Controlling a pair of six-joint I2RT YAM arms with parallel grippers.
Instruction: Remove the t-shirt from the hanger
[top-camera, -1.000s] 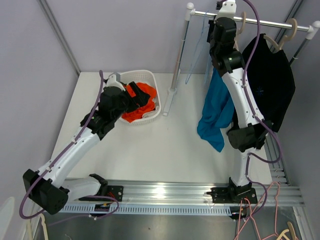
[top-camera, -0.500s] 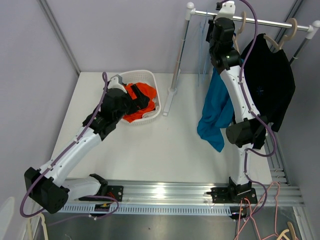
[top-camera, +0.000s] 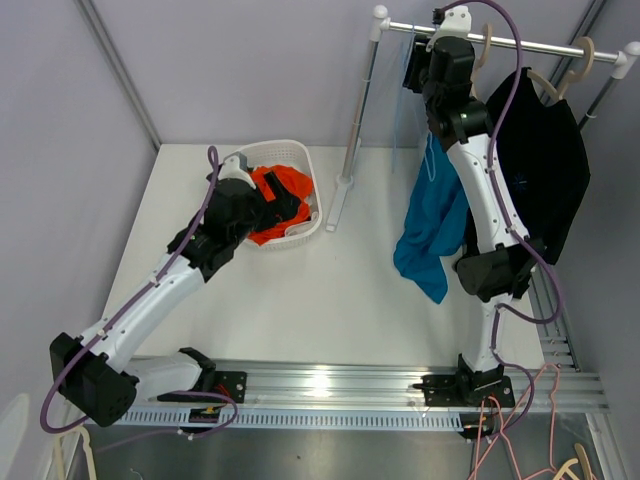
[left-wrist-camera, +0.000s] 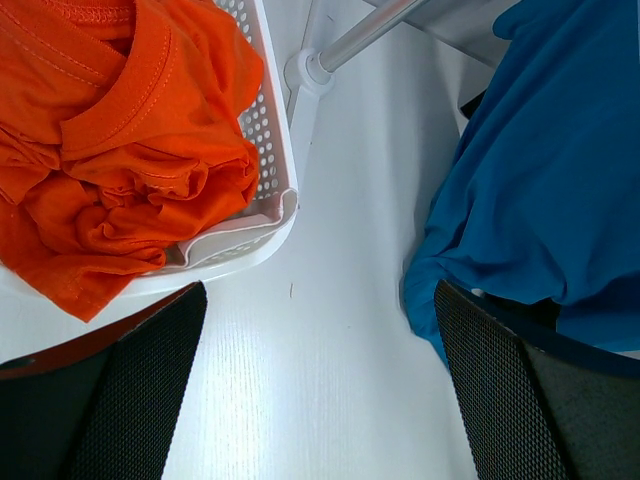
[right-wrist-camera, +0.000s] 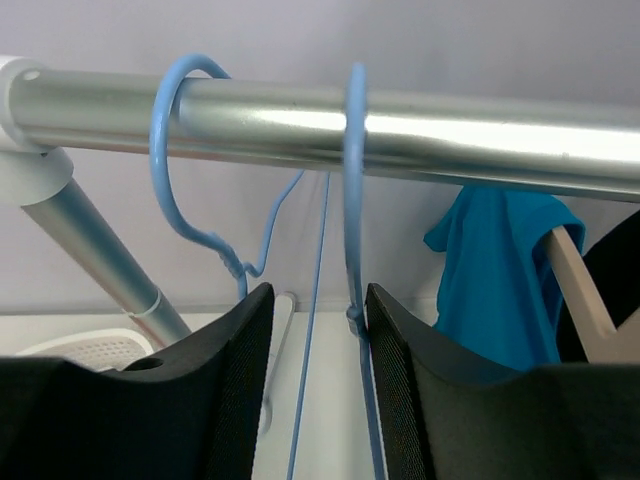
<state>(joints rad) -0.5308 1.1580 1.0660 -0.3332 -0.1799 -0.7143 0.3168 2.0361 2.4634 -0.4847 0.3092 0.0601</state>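
Two claws: the left claw (left-wrist-camera: 320, 292) gapes wide, empty, beside the basket (left-wrist-camera: 272, 150); the right claw (right-wrist-camera: 318, 302) is narrowly parted around a blue hanger (right-wrist-camera: 351, 200) on the rail (right-wrist-camera: 480, 140).

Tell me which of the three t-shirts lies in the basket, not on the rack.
The orange t-shirt, crumpled in the white basket; the blue t-shirt and the black t-shirt hang from the rail.
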